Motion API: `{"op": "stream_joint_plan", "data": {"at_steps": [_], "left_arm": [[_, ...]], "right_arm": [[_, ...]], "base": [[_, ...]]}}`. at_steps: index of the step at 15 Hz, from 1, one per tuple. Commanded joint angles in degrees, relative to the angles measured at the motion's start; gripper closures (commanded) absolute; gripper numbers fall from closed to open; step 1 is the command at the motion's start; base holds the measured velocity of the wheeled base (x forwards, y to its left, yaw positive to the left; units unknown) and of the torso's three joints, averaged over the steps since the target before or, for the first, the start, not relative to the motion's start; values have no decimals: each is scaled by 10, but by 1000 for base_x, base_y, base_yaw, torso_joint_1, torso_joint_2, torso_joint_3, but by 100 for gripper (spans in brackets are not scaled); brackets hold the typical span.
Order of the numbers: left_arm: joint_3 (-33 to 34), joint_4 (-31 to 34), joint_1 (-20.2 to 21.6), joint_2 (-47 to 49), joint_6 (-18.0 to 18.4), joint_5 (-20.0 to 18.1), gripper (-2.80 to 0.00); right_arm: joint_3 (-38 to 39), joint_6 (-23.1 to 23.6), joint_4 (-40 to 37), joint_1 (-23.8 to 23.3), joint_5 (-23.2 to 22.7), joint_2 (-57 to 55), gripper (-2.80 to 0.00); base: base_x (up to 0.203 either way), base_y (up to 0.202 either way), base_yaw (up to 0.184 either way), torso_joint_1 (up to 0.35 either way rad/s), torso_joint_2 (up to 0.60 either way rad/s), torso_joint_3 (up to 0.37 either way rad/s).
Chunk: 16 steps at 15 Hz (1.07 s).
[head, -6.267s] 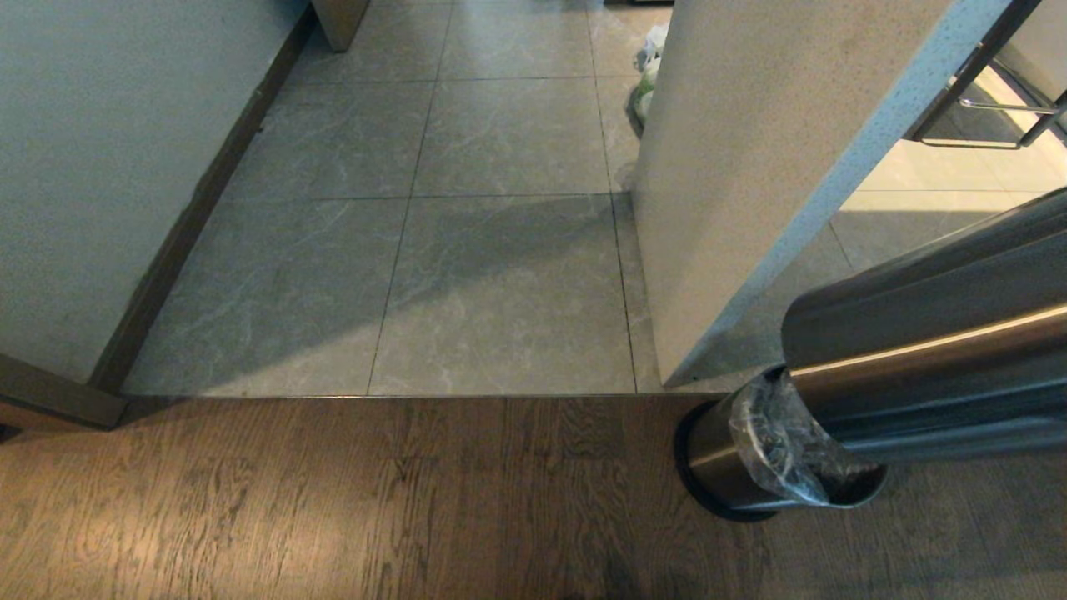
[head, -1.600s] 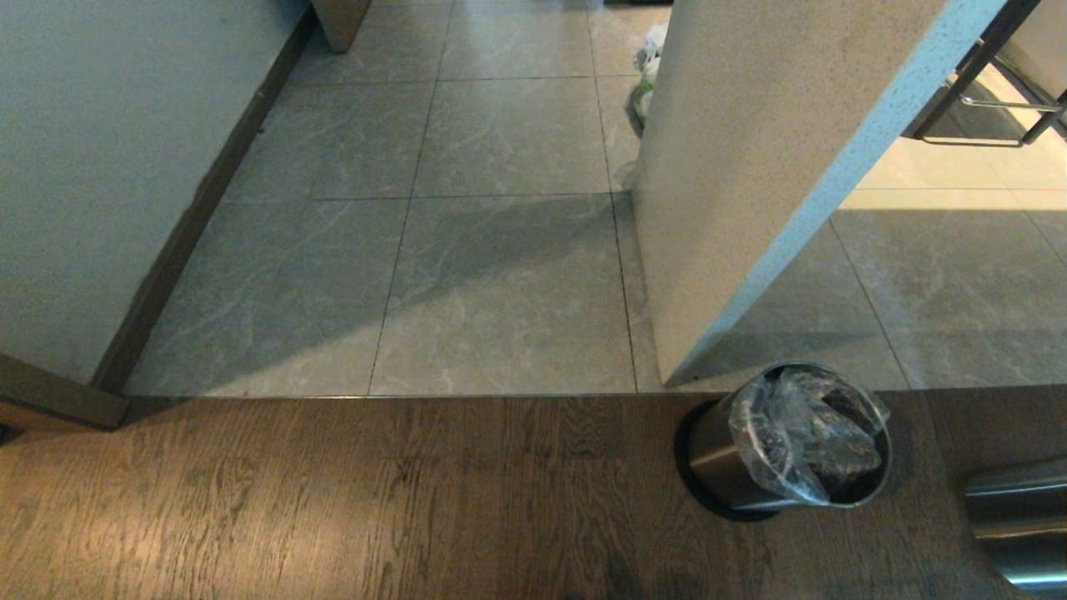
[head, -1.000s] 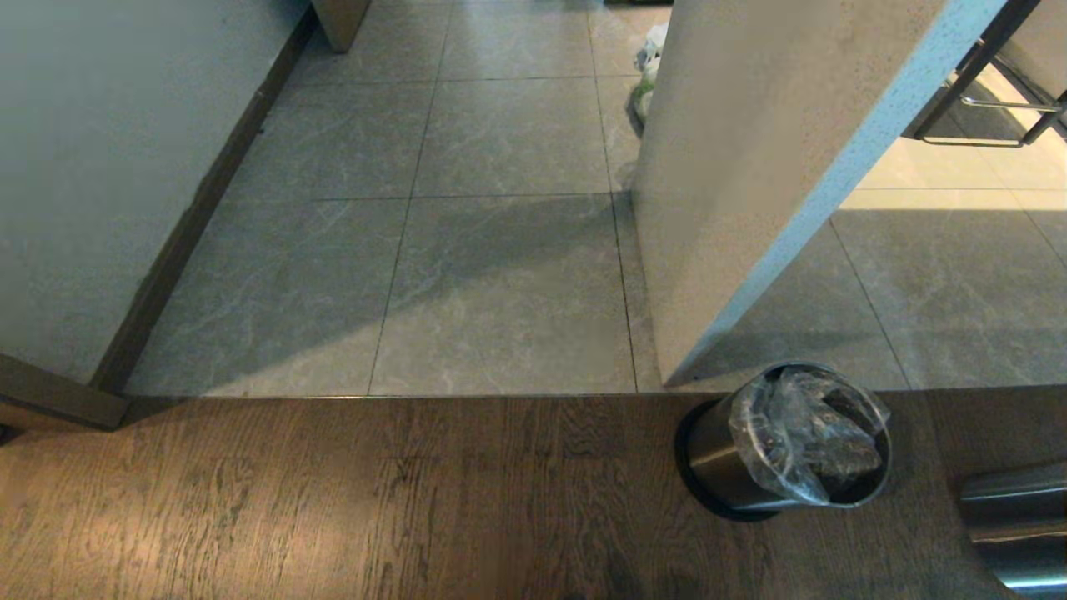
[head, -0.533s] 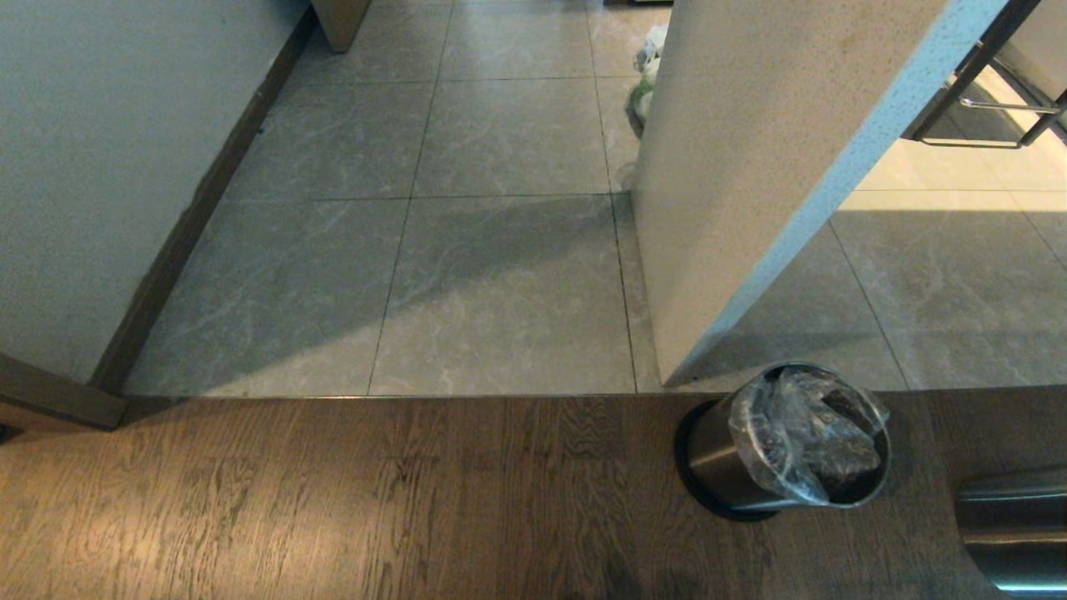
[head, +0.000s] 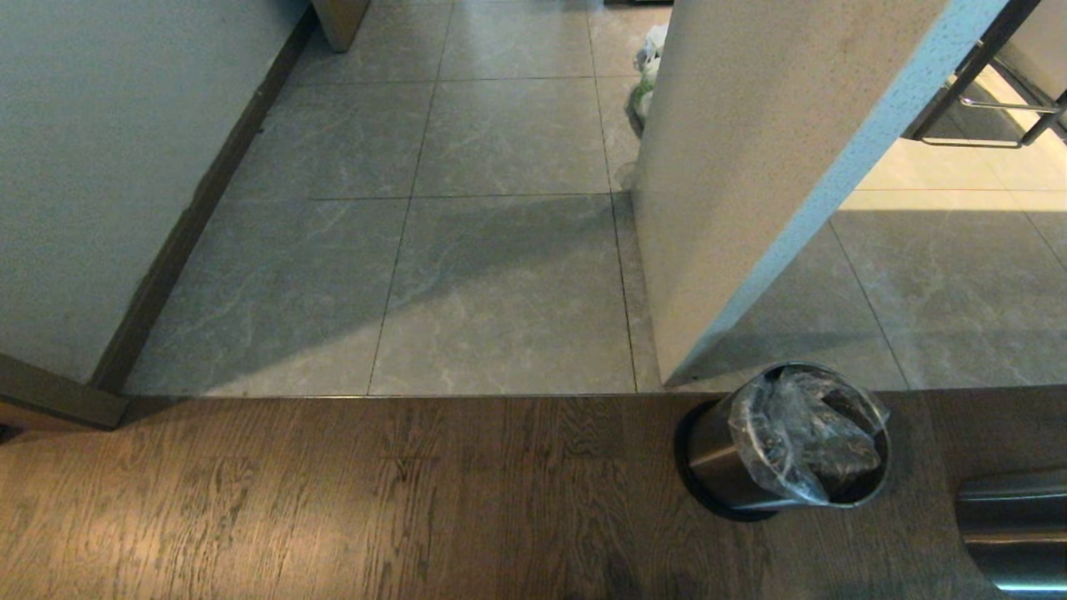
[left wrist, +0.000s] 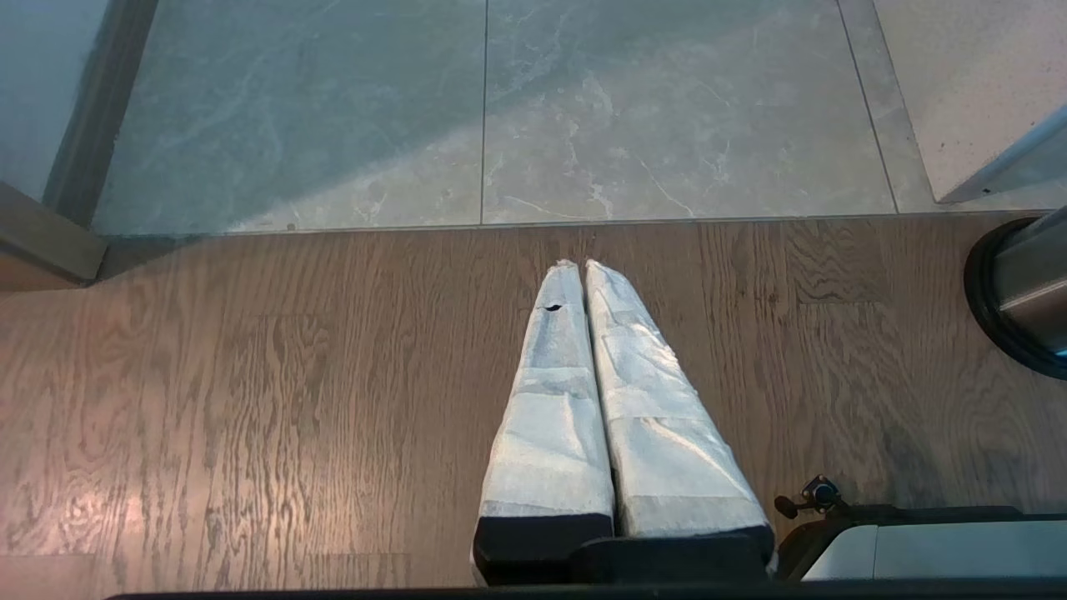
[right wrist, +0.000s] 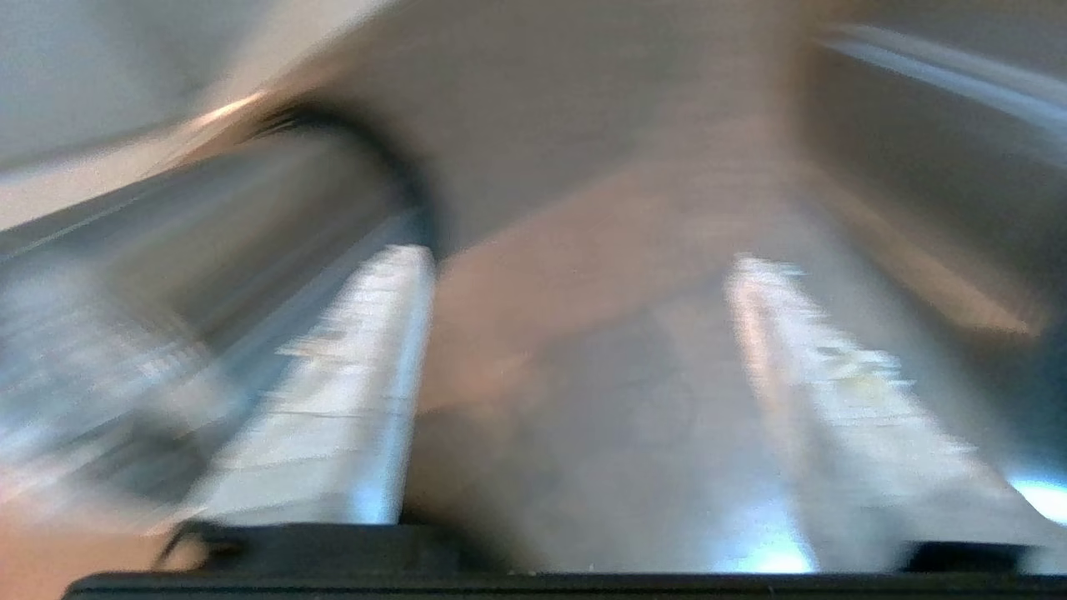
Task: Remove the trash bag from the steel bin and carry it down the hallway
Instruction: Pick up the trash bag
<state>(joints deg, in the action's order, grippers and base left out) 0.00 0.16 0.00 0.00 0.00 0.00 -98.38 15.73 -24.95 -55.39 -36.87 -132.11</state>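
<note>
The steel bin (head: 717, 458) stands on the wooden floor at the lower right of the head view, just in front of a white pillar. The trash bag (head: 792, 442), clear and crinkled, lines it and folds over its rim. In the left wrist view only the bin's side (left wrist: 1029, 283) shows. My left gripper (left wrist: 581, 265) hangs shut over the wood, well to the left of the bin. My right gripper (right wrist: 581, 257) is open with nothing between its white fingers (right wrist: 367, 375); a blurred steel body with a dark ring (right wrist: 167, 250) lies beside one finger. The hallway tiles (head: 500, 292) begin beyond the wood.
A larger steel cylinder (head: 1013, 529) lies at the lower right edge, right of the bin. The white pillar (head: 750, 167) rises behind the bin, and a white-green bag (head: 648, 75) sits past it. A wall with dark skirting (head: 192, 217) bounds the left.
The large steel cylinder that hung over the bin earlier now rests low at the right edge. Bin and bag have not moved in the last second.
</note>
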Motion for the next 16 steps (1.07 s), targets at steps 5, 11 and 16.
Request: {"op": "stream_joint_plan", "data": {"at_steps": [5,11,16], "left_arm": [[0,0,0,0,0,0,0],[0,0,0,0,0,0,0],[0,0,0,0,0,0,0]], "right_arm": [[132,5,-26,136,-35,181,0],[222,47,-68,239,5,256,0],[293,149,-54,291,9,249,-280]], "base": [[0,0,0,0,0,0],[0,0,0,0,0,0],[0,0,0,0,0,0]]}}
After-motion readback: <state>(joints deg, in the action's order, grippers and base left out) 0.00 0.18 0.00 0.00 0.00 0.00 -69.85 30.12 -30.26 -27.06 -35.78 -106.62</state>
